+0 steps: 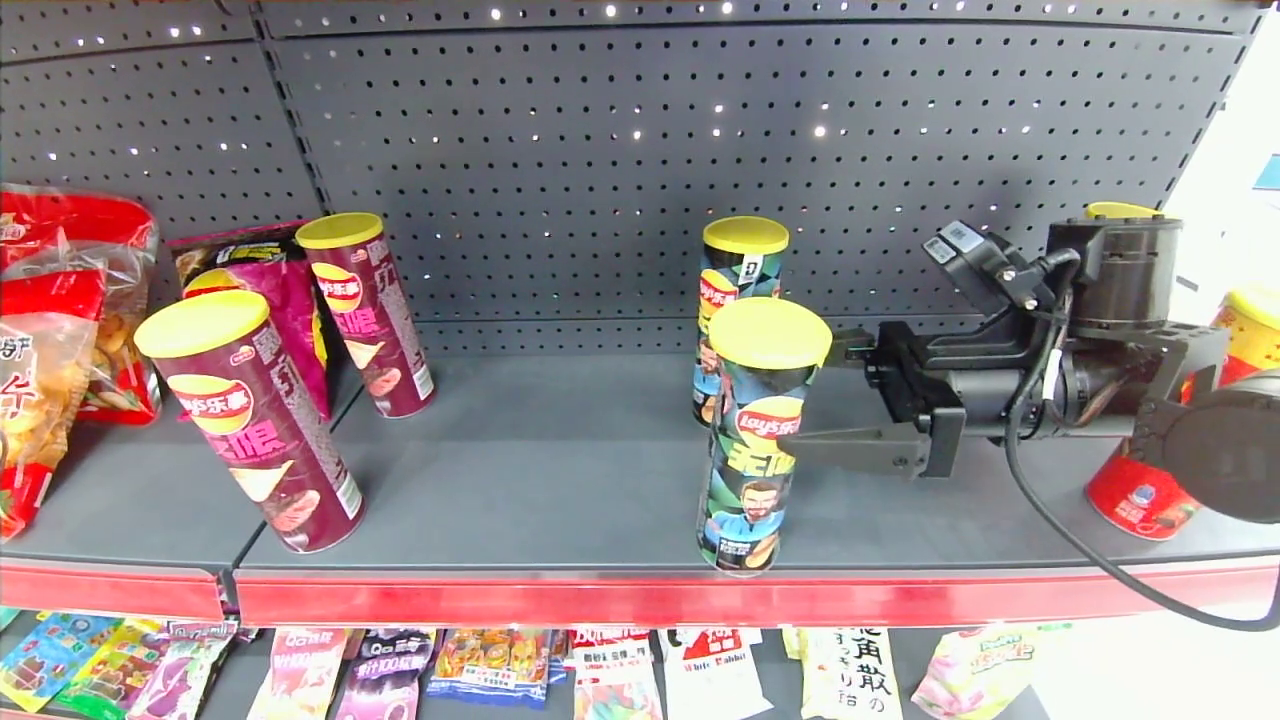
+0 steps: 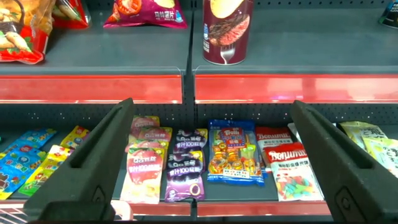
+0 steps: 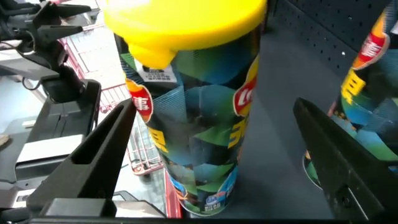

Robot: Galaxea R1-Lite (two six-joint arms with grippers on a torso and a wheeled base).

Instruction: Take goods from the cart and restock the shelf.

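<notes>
Chip can [image 1: 765, 430], cylinder with yellow plastic lid, is standing at near edge of grey metal shelf [image 1: 560, 470] | right gripper [image 3: 211, 112] jaws are straddling it, spread, not clamping | left gripper [image 2: 212, 104] jaws are gaping, empty

Shop aisle: pegboard-backed shelf [image 1: 560, 470] w/ red front edge [image 1: 600, 598], chip cans [image 1: 750, 500], snack bags [image 1: 300, 670] below
</notes>
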